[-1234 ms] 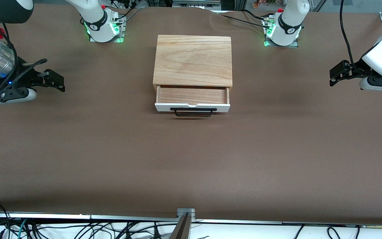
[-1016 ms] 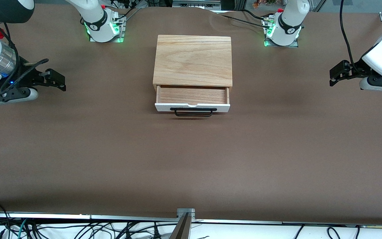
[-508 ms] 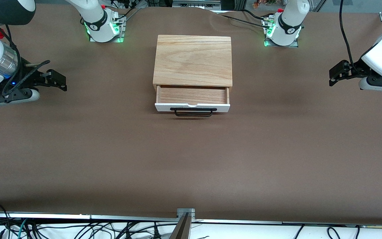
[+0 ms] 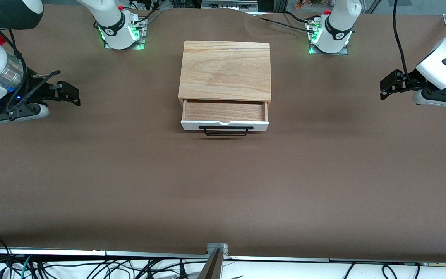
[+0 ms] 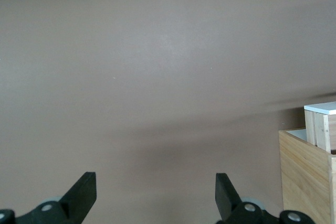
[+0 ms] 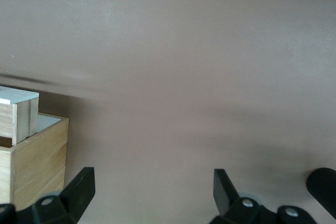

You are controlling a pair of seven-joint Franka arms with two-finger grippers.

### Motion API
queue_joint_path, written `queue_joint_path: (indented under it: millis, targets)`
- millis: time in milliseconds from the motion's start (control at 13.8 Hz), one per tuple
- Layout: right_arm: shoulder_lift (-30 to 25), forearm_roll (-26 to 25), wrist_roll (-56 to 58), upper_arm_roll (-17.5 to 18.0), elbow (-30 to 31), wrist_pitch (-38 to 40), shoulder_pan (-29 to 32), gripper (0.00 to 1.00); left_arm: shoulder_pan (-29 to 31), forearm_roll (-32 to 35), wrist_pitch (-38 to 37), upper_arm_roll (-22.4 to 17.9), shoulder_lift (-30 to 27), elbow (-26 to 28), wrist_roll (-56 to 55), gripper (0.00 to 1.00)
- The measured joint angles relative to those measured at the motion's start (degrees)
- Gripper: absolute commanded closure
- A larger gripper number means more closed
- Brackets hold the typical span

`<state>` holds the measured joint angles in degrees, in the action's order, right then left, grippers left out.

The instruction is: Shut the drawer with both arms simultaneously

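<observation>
1. Front view
   - Oak box (image 4: pixel 225 71) sits mid-table, between the two green-lit bases.
   - I log the drawer (image 4: pixel 224 116) as pulled part-way out of the box's front, toward the front camera. Its tray is bare wood inside, with a white panel and the black wire handle (image 4: pixel 225 131) in front.
   - Brown table cover (image 4: pixel 223 186) spreads wide and bare in front of the drawer and at both sides of the box.
   - Right gripper (image 4: pixel 68 95) hangs over the cover toward the right arm's end, well apart from the box.
   - Left gripper (image 4: pixel 388 87) hangs over the cover toward the left arm's end, also well apart.
   - Only this view shows the whole box, the handle and both arms at once.
   - Cables (image 4: pixel 91 269) lie along the table edge nearest the camera, off the cover.

2. Left wrist view
   - Left gripper (image 5: pixel 156 192): I read its two black fingers as spread wide, with nothing between them.
   - Box corner (image 5: pixel 310 171) and the drawer's white-edged end (image 5: pixel 321 124) show at the frame's edge. Bare cover fills the rest.

3. Right wrist view
   - Right gripper (image 6: pixel 153 190): its fingers are likewise spread wide and hold nothing.
   - Box side (image 6: pixel 34 156) and the drawer's end (image 6: pixel 18 114) show, with open cover between them and the fingers.
</observation>
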<state>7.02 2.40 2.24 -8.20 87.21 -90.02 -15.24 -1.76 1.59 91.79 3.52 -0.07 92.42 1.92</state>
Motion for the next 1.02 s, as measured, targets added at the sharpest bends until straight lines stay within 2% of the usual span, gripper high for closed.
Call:
queue_joint_path:
  millis: [1016]
  targets:
    - [0.11, 0.30, -0.07, 0.03, 0.41, 0.07, -0.01, 0.00, -0.01, -0.02, 0.00, 1.28, 0.35, 0.10, -0.15, 0.00]
